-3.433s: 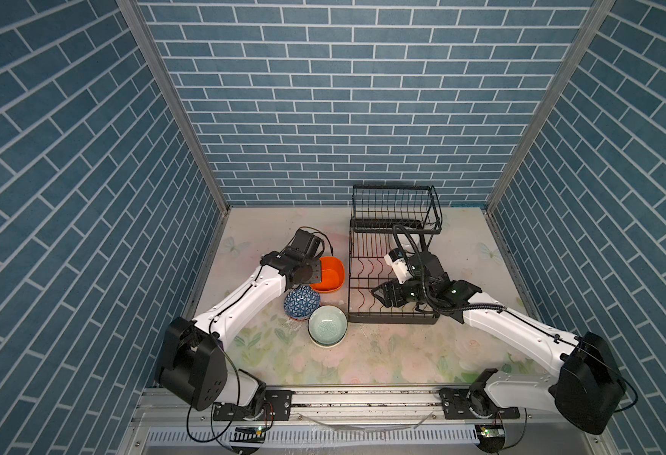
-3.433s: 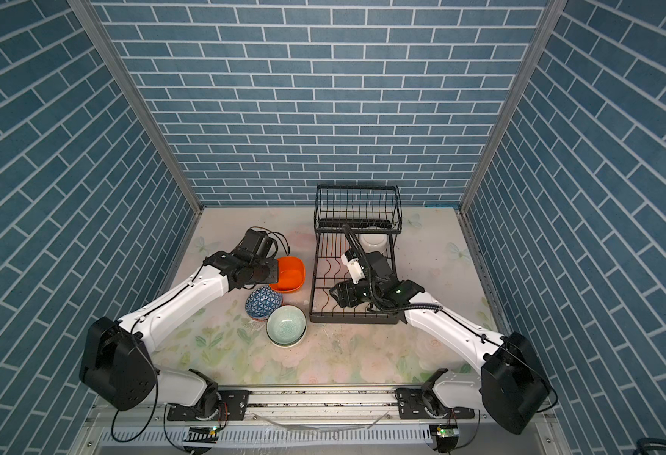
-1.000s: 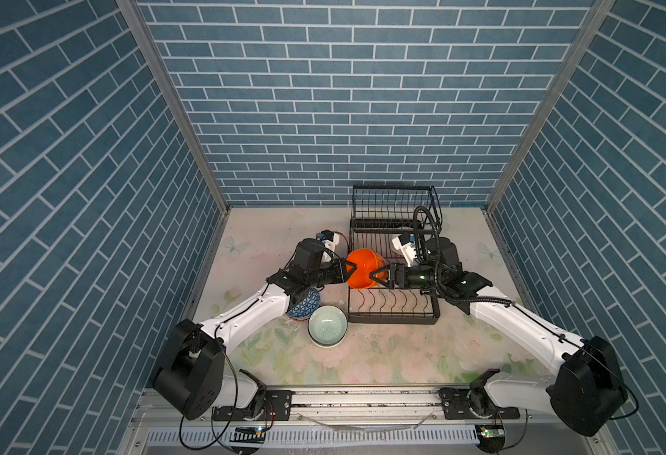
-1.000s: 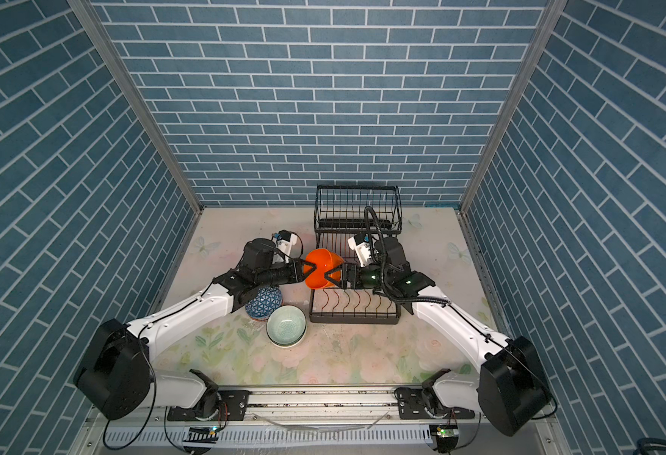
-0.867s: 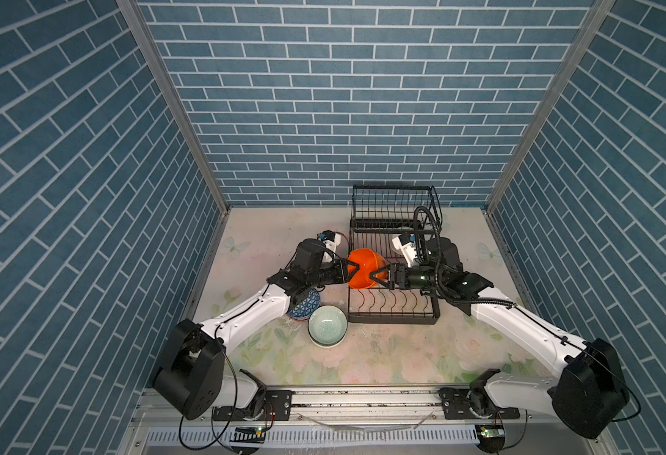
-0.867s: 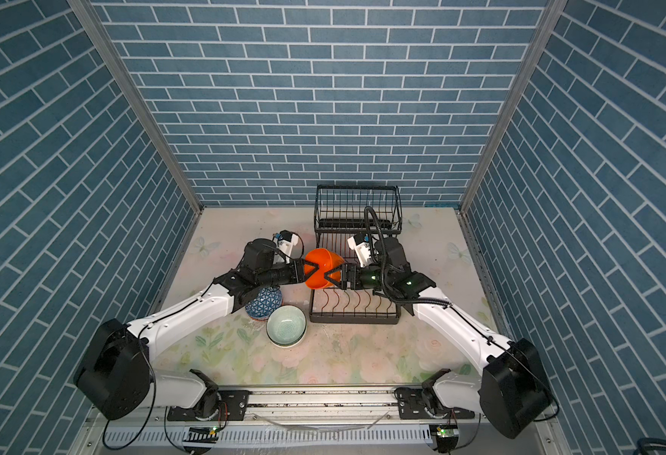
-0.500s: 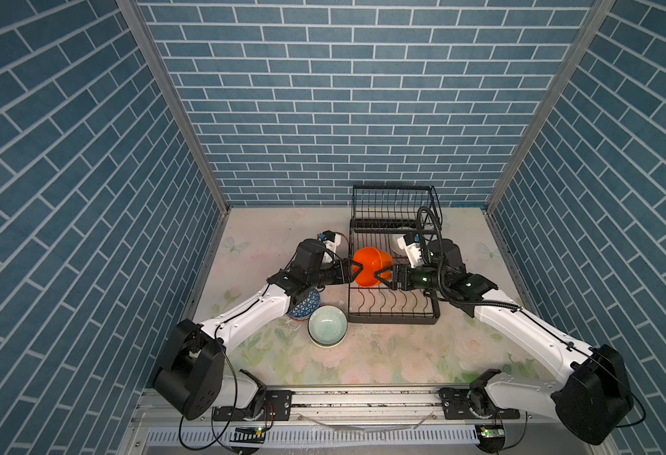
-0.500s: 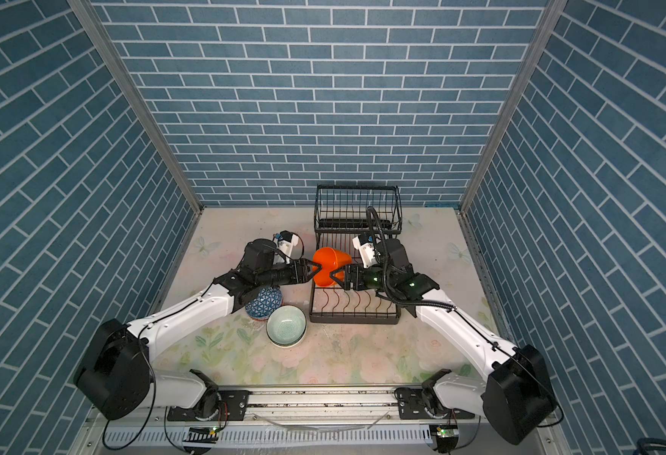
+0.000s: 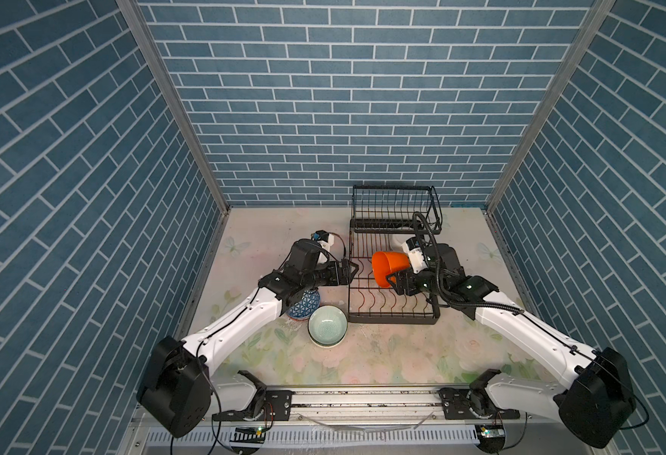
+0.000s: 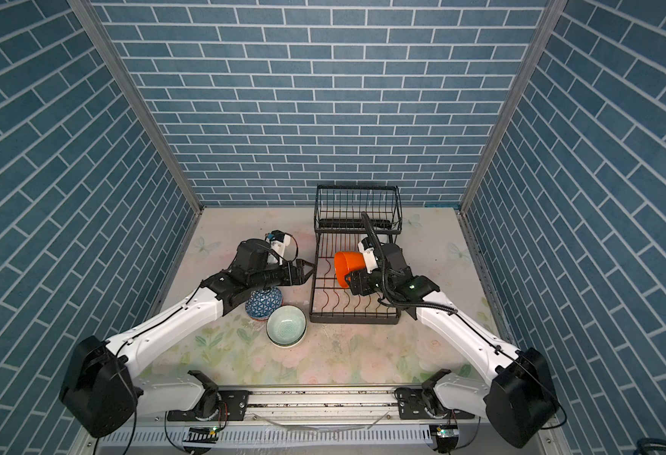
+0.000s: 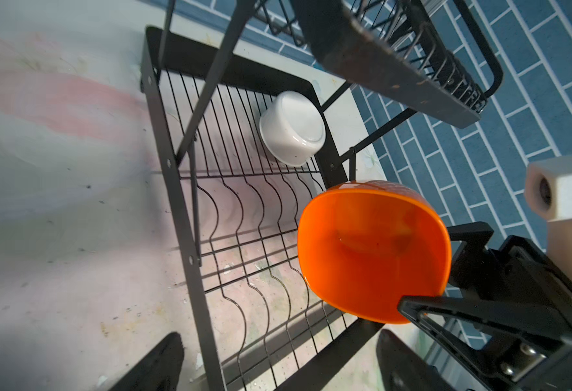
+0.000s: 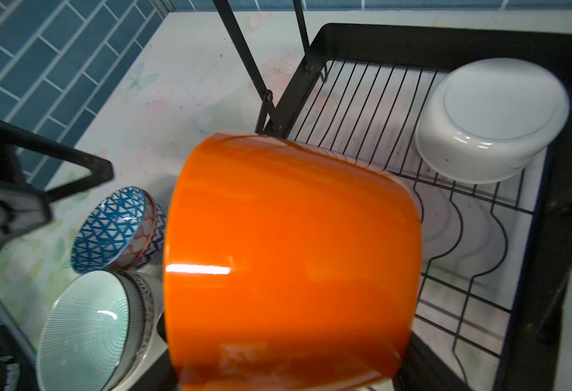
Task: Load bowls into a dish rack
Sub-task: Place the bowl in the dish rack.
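One flowered desk bearing a black wire dish rack. Above the lower tray, orange bowl tipped on its side, mouth toward the left arm, grasped by the right claw. White bowl base-up in the tray's far corner. Mint bowl and blue-patterned bowl close together on the desk beside the rack. Left claw spread and empty at the rack's edge. Step judged: placing the orange bowl. Next: lowering it between the tray's wires before letting go.
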Controlling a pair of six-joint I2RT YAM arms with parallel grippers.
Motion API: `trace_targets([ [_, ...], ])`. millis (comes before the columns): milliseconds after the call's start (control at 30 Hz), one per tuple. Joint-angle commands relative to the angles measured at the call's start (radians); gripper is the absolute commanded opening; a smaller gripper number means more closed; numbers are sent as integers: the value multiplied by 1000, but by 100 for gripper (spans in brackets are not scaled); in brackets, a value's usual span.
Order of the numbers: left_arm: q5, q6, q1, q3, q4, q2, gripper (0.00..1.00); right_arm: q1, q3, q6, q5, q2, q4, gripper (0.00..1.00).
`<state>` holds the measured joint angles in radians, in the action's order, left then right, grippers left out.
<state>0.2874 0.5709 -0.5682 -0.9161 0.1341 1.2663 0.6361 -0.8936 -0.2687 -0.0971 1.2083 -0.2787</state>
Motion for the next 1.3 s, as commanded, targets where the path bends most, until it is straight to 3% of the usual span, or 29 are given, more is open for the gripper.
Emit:
trace_targets([
  [0,-124,-33,-1,-24,121,-49,94,29,-29,124,165,33,1,66],
  [67,-180,-29,1,-21,162,-77,99,40,-40,148,211,60,6,67],
  [433,-343,-38,9,-17,305,-157,100,100,-102,359,415,187,112,66],
  [833,-361,-48,35,-3,326,-169,100,154,-125,601,557,316,313,67],
  [1267,-372,-50,46,0,360,-173,100,155,-143,809,618,447,479,69],
])
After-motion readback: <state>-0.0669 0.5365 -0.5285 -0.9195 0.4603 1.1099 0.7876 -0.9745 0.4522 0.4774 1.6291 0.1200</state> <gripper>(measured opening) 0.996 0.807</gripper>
